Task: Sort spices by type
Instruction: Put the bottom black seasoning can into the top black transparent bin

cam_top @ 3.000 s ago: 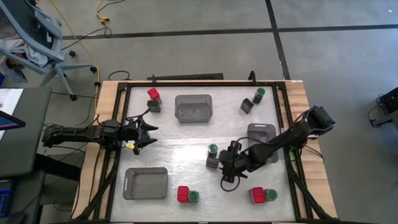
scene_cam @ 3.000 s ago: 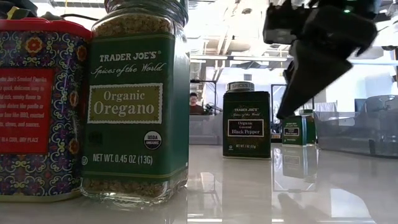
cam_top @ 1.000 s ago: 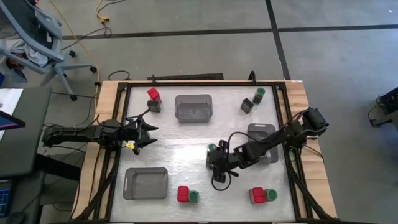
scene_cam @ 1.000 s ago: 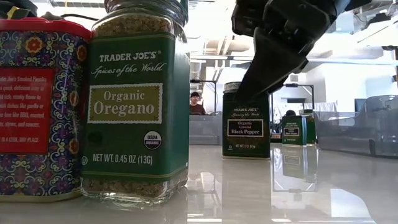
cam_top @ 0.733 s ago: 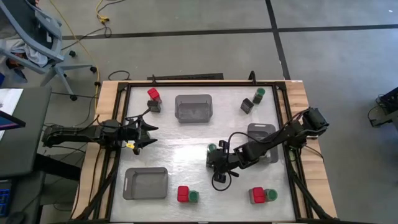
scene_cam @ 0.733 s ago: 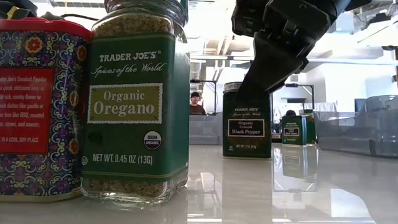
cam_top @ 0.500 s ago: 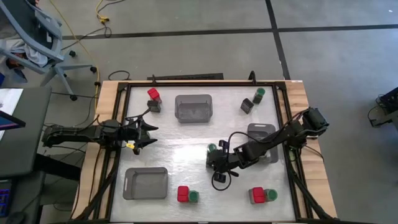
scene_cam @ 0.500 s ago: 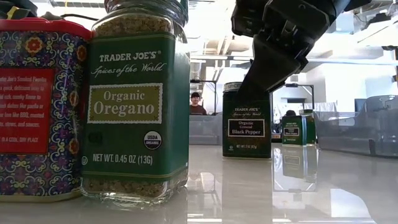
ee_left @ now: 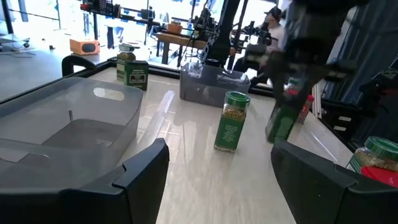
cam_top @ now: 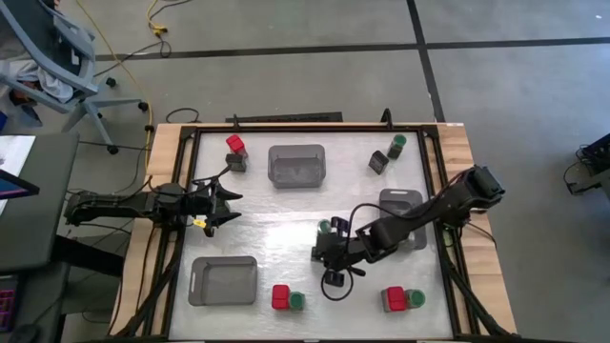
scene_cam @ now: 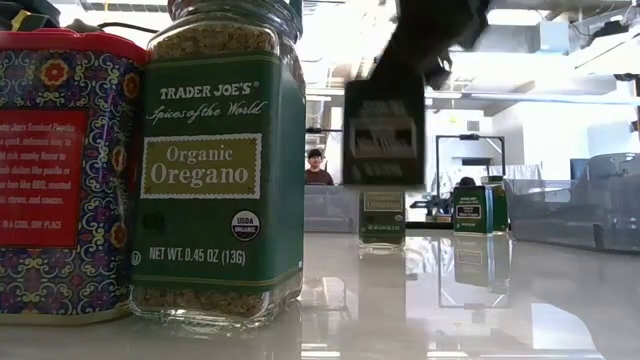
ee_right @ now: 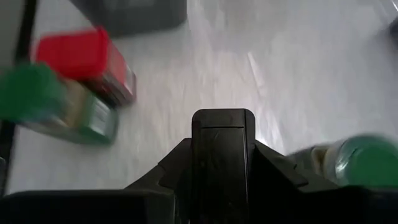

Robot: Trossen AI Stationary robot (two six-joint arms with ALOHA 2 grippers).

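Right tool clamped on black tin, held clear above the bench mid-bench, near a green-lid jar. Left tool idle at left edge, fingers apart.

Both arms black, slim jointed links with boxier joint housings. Left gripper: two dark tapered fingers, flat matte inner faces, small yellow mark at its base. Right gripper: dark blocky fingers, thin black cable looping beside the wrist, chunky elbow housing.
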